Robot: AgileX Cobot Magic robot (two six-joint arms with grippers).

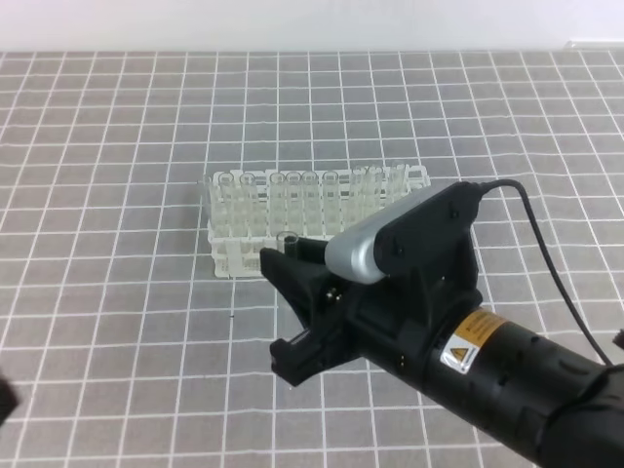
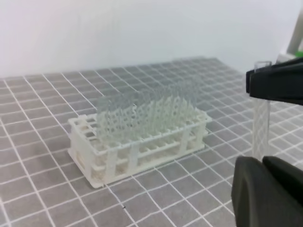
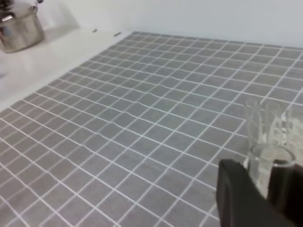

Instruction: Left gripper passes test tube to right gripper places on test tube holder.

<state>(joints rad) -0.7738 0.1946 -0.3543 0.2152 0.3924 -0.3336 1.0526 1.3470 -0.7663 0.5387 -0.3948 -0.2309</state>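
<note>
The test tube [image 1: 287,239] stands upright just in front of the white test tube holder [image 1: 232,255], with my right gripper [image 1: 283,257] shut on it near its rim. In the right wrist view the test tube [image 3: 270,163] sits between the two black fingers [image 3: 239,198]. The left wrist view shows the test tube [image 2: 260,127] hanging from the right gripper's fingers [image 2: 277,85], to the right of the holder [image 2: 94,156]. My left gripper [image 2: 263,189] is low in that view, its fingers together with nothing in them and apart from the tube.
Several clear tubes [image 1: 292,190] fill the holder's back rows. A grey checked cloth [image 1: 117,322] covers the table. A steel pot [image 3: 19,28] stands on a white surface far off. The right arm's black cable [image 1: 546,253] loops above the cloth. A dark blur [image 1: 5,400] touches the left edge.
</note>
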